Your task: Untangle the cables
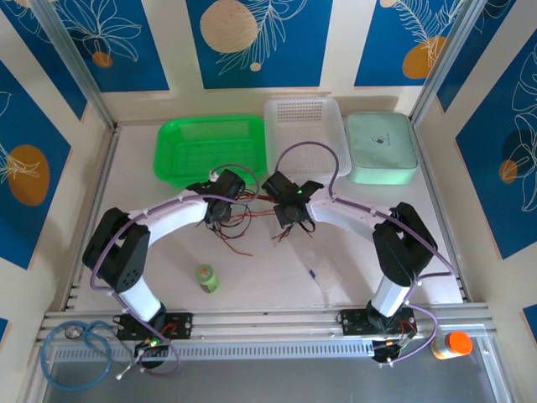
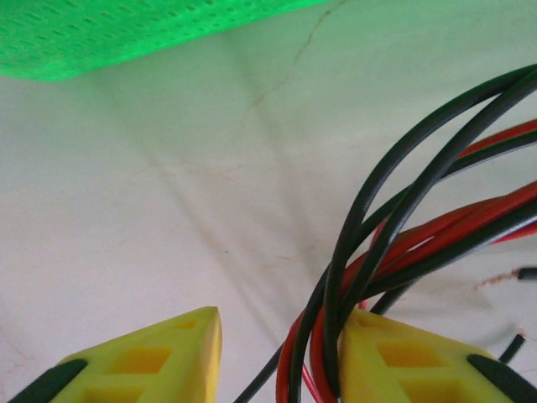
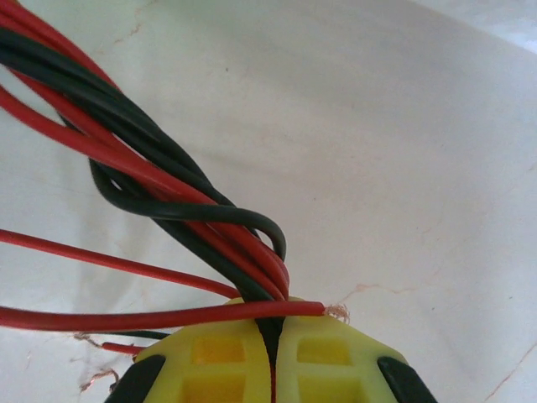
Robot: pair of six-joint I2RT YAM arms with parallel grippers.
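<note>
Lying near the middle of the bench (image 1: 352,260), the red and black cables (image 3: 168,180) are strung between both claws, at five o'clock from the green basket (image 1: 210,147). The bundle is pinched by the fully closed right claw (image 3: 274,336). The left claw (image 2: 281,336) is held partly open, gripping nothing, and strands are passed through the gap against its three o'clock finger (image 2: 403,361).

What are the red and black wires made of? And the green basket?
The cables seem coated in smooth, shiny plastic, probably over metal: one red tip is frayed into fine coppery strands. The green basket looks like glossy plastic, molded with rows of small holes.
</note>
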